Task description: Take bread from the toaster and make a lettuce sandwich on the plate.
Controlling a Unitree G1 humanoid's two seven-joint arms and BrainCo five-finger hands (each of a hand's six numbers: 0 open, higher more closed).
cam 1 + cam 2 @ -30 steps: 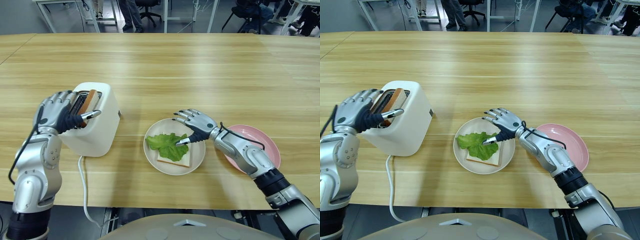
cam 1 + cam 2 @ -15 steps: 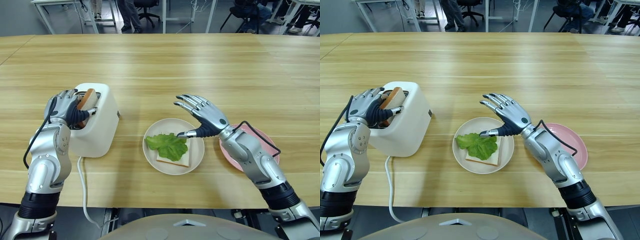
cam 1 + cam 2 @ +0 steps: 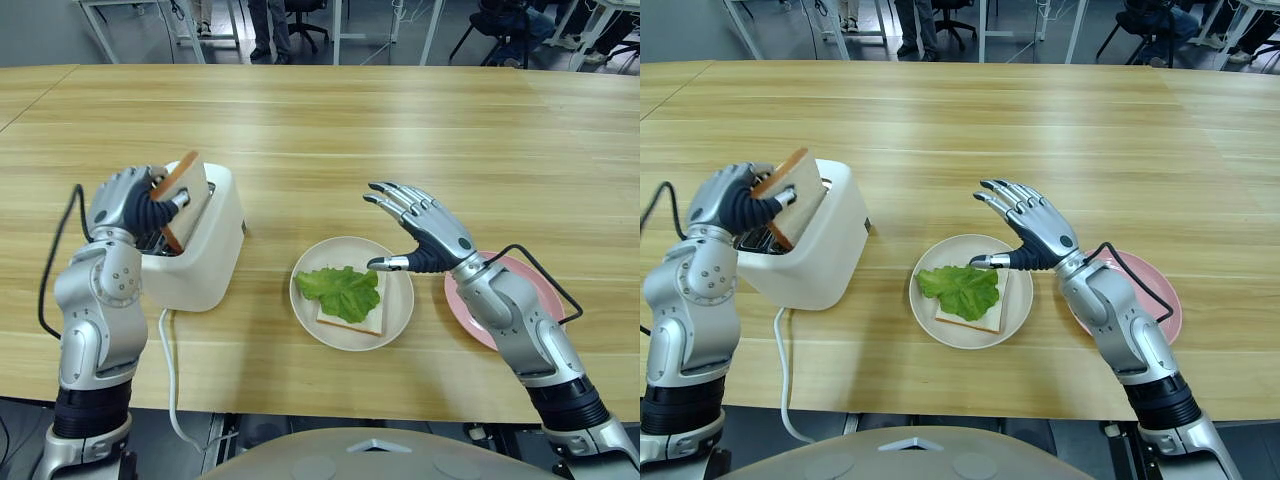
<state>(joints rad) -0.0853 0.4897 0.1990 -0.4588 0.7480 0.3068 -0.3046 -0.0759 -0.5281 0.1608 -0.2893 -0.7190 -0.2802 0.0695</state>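
Observation:
A white toaster (image 3: 205, 255) stands at the left of the table. My left hand (image 3: 128, 203) is shut on a slice of bread (image 3: 188, 195), held tilted with its lower end still in the toaster. A cream plate (image 3: 398, 300) in the middle carries a bread slice (image 3: 350, 318) with a green lettuce leaf (image 3: 340, 290) lying on it. My right hand (image 3: 425, 230) hovers open over the plate's right rim, fingers spread, holding nothing.
An empty pink plate (image 3: 478, 322) lies right of the cream plate, partly under my right forearm. The toaster's white cord (image 3: 166, 370) runs off the table's front edge. Chairs and desks stand beyond the far edge.
My left hand closed on the bread and tilted it in the toaster. My right hand rose off the plate, its fingers still spread.

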